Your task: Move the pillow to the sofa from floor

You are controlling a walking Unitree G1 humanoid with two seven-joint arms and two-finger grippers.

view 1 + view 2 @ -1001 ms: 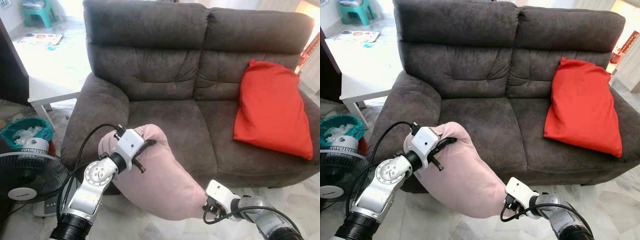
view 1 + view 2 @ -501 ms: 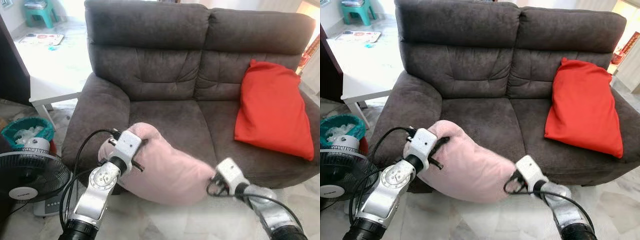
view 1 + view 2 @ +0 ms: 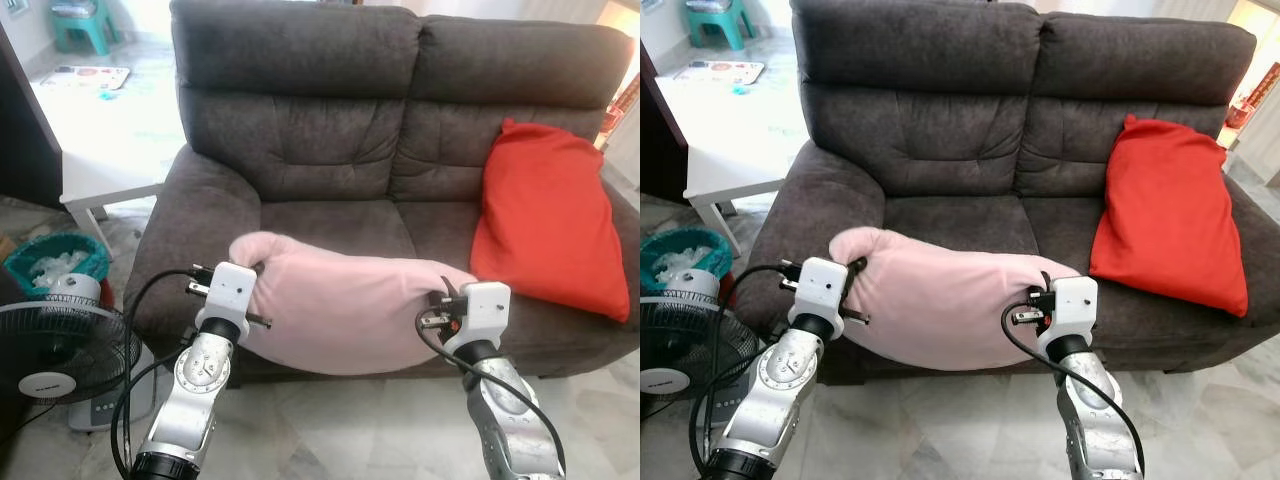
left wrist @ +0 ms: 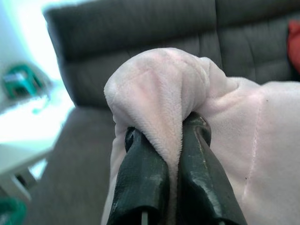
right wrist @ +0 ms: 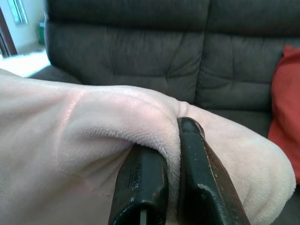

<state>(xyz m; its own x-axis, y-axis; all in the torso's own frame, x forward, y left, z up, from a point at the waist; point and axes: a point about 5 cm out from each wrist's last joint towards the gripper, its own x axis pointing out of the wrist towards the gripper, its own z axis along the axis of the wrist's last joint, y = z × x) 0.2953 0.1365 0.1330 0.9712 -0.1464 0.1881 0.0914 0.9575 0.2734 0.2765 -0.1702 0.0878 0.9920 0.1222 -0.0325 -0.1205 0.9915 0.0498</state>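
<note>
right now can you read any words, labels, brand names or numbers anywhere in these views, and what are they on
None can be read.
Fan: a white hub badge carries a dark mark, too small to read.
Floor mat far behind the sofa: a printed pattern, too blurred to read.
Pink pillow, red pillow, left gripper and right gripper: no text visible.

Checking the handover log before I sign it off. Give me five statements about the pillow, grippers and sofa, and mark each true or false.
1. Both grippers are shut on the pink pillow. True: left gripper and right gripper each pinch an end.
2. The pink pillow lies on the floor. False: it is held up at the sofa's front edge.
3. A red pillow leans on the sofa's right side. True.
4. The fan stands on the robot's right. False: on its left.
5. The red pillow is in the right gripper. False: nothing grips it.
</note>
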